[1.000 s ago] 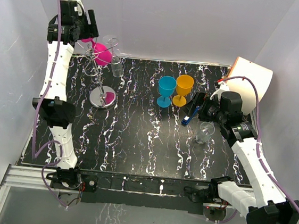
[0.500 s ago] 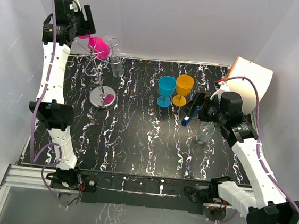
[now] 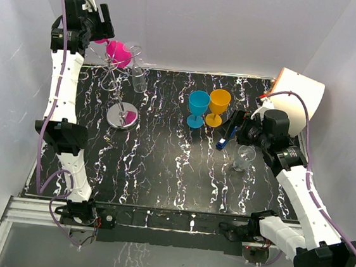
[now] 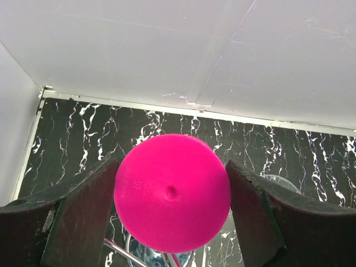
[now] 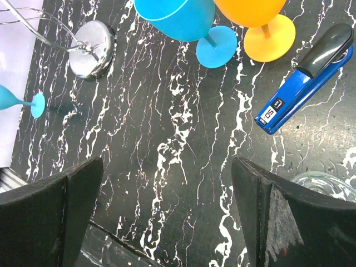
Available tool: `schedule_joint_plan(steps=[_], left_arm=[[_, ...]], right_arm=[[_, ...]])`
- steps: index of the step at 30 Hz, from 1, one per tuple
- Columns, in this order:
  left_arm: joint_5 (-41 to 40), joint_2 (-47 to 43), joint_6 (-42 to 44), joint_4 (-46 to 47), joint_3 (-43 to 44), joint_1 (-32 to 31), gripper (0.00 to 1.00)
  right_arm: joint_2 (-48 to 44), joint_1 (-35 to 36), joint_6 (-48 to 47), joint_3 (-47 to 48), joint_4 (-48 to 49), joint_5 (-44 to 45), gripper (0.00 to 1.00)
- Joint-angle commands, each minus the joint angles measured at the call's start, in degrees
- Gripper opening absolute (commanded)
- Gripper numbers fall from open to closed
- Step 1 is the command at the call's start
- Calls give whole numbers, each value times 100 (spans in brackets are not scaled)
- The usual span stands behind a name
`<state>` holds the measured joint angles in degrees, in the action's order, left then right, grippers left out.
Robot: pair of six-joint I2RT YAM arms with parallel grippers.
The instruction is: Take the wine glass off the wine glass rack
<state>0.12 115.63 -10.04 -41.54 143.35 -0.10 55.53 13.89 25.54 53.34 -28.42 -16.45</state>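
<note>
Pink wine glass (image 3: 118,53) clamped in left claw (image 4: 172,186), high beside rack (image 3: 122,115) at surface (image 3: 161,170) far-left corner, likely to clear hooks; right claw (image 5: 167,194) spread wide, empty.

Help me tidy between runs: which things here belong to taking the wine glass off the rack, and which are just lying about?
In the job:
rack
pink glass, held up among the rack's hooks by the left gripper
hanging clear glass

Lying about:
blue glass
orange glass
stapler
standing clear glass, near the open, empty right gripper
</note>
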Motion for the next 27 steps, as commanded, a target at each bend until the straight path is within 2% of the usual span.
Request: schedule_joint_plan(steps=[1, 8, 18, 27], left_arm=[[369, -99, 23, 442, 35, -17, 47], [730, -102, 126, 689, -108, -57, 45], [450, -8, 298, 505, -153, -62, 45], [768, 108, 317, 667, -164, -68, 44]], right_arm=[[-69, 33, -31, -7, 250, -8, 98], [-74, 29, -14, 1, 267, -16, 98], [-72, 31, -5, -8, 267, -31, 98], [-56, 26, -5, 34, 254, -32, 98]])
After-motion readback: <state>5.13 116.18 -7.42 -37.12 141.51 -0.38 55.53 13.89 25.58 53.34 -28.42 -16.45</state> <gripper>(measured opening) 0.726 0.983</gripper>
